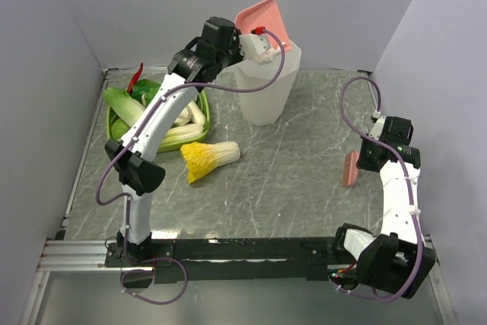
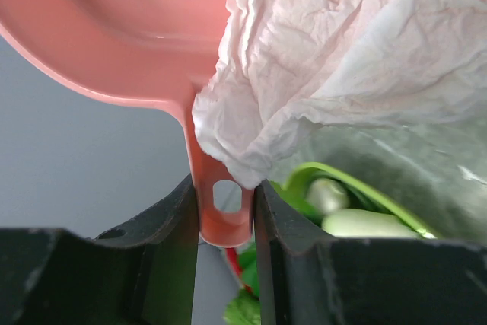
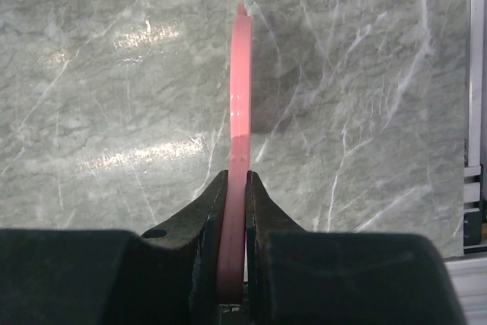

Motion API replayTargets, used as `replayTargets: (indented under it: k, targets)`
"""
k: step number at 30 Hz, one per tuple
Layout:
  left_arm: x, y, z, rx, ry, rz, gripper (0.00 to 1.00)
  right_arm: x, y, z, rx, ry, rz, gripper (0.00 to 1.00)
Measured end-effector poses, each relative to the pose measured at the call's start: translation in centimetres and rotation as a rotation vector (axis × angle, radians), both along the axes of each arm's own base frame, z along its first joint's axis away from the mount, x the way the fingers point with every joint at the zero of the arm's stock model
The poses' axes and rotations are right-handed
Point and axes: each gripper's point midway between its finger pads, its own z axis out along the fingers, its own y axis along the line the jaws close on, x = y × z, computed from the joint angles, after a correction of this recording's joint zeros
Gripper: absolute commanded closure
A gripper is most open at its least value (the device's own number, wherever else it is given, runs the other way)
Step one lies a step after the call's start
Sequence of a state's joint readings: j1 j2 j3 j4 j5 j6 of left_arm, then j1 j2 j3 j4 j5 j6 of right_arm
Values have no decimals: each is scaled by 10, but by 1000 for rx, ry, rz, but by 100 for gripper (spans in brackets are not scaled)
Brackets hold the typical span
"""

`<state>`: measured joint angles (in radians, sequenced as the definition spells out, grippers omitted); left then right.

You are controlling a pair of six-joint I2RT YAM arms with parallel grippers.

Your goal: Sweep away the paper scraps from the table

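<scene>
Left gripper (image 2: 225,195) grips pink plastic dustpan (image 1: 261,19) tilted over tall white bin (image 1: 266,97), likely dumping; right gripper (image 3: 236,180) clamps flat pink brush (image 3: 240,89) aside.

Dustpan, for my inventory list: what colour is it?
Pink; the dustpan shows best in the left wrist view.

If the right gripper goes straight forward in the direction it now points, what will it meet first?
Most likely the table: the flat pink tool clamped in the right gripper would touch it first. Nothing else shows in that line; the height above the marble is unclear.
</scene>
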<state>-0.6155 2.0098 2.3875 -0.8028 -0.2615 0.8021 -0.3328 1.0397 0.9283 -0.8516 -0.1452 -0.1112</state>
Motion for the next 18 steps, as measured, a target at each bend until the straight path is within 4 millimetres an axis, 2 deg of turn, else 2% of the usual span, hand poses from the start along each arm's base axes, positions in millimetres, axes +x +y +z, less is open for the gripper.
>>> replayTargets:
  k: [6,10,13,18]
  targets:
    - [34,17,21,124,-154,25,99,0,2,-1,26,-5,-8,100]
    - [58,24,41,284,-296,16,99,-1,4,-4,41,-1,-11,100]
    - [72,22,57,457,-422,-12,99,-1,5,-3,50,-4,-12,100]
    - [82,13,78,690,-581,-79,99,-1,6,-3,62,-7,-13,100]
